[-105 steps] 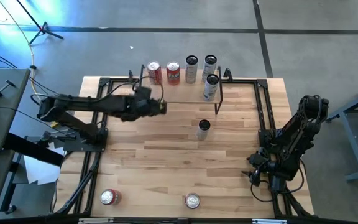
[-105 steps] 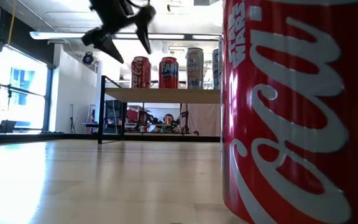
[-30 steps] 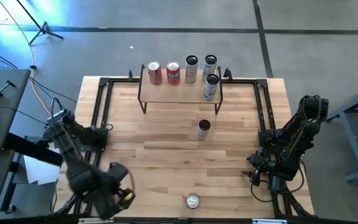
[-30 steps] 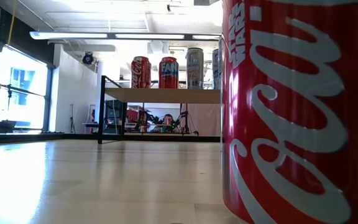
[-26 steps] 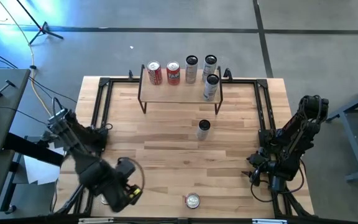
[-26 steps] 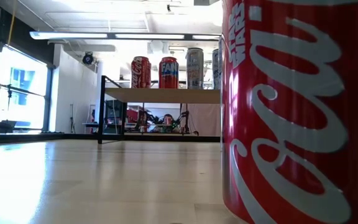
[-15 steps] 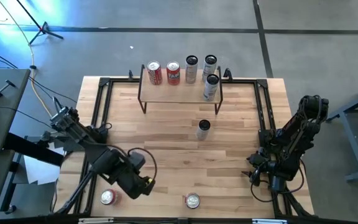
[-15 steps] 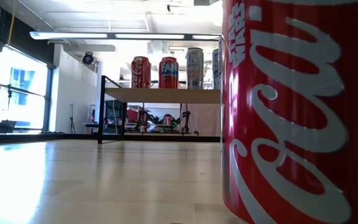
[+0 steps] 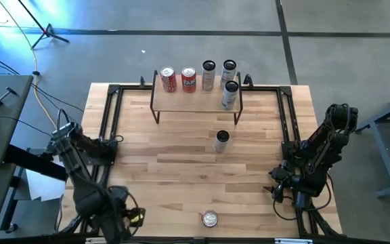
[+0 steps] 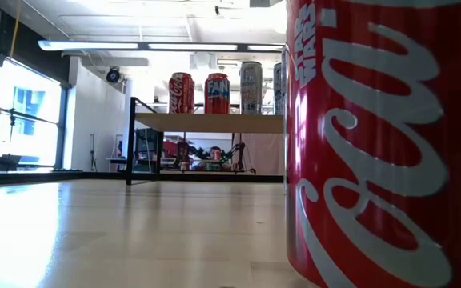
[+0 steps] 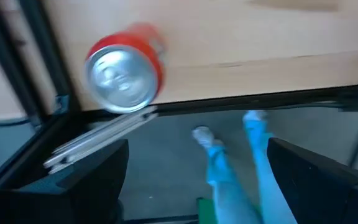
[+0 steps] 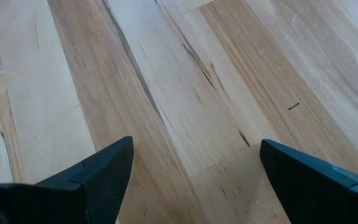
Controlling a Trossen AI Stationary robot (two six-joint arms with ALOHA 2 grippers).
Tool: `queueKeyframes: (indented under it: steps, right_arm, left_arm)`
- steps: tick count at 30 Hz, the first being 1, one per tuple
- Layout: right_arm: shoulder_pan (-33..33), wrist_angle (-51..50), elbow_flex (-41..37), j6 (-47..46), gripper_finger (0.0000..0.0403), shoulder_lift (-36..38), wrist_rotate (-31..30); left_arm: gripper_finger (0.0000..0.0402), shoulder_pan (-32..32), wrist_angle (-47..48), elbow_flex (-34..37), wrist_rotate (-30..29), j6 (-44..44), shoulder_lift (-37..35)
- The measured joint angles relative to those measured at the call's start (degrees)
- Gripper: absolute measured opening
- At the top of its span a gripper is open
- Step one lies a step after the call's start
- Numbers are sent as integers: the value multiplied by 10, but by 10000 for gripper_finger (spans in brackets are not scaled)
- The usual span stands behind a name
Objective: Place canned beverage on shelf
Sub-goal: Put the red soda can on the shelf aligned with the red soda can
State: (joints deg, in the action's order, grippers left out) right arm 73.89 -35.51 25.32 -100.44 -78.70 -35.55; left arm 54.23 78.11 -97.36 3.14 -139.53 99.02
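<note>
The left tool (image 11: 191, 180) hangs spread over a red can (image 11: 124, 76) with a silver top, upright at the worktop (image 9: 181, 163) edge.

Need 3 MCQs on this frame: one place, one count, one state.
1. Where is the left gripper?
A. Over the shelf
B. At the table's centre
C. At the table's front-left corner

2. How many cans stand on the shelf?
A. Three
B. Five
C. Seven

3. What state is the right gripper in?
A. Open, holding nothing
B. Shut on a can
C. Shut on a shelf leg

Answers: 1 C, the high view shows it at that corner; 2 B, two red and three silver cans on the plank; 3 A, its wrist view shows only bare wood between the spread fingers.
</note>
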Motion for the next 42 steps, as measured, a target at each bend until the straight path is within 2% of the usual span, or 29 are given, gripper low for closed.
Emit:
queueKeyframes:
  steps: [4, 6, 12, 19, 25, 33, 42]
  right_arm:
    - [0, 0, 0, 0, 339, 0, 0]
    - [0, 0, 0, 0, 339, 0, 0]
    - [0, 0, 0, 0, 339, 0, 0]
    - [0, 0, 0, 0, 339, 0, 0]
    - [0, 0, 0, 0, 339, 0, 0]
    - [0, 0, 0, 0, 339, 0, 0]
    - [0, 0, 0, 0, 339, 0, 0]
  left_arm:
    - [363, -3, 7, 0, 50, -11, 24]
    - [363, -3, 19, 0, 55, -11, 33]
    - [363, 14, 38, 0, 48, -31, 41]
    - [363, 26, 113, 0, 15, -43, 49]
    - [363, 31, 102, 0, 21, -48, 54]
    - [363, 66, 46, 0, -11, -52, 56]
    - [363, 77, 99, 0, 2, -78, 85]
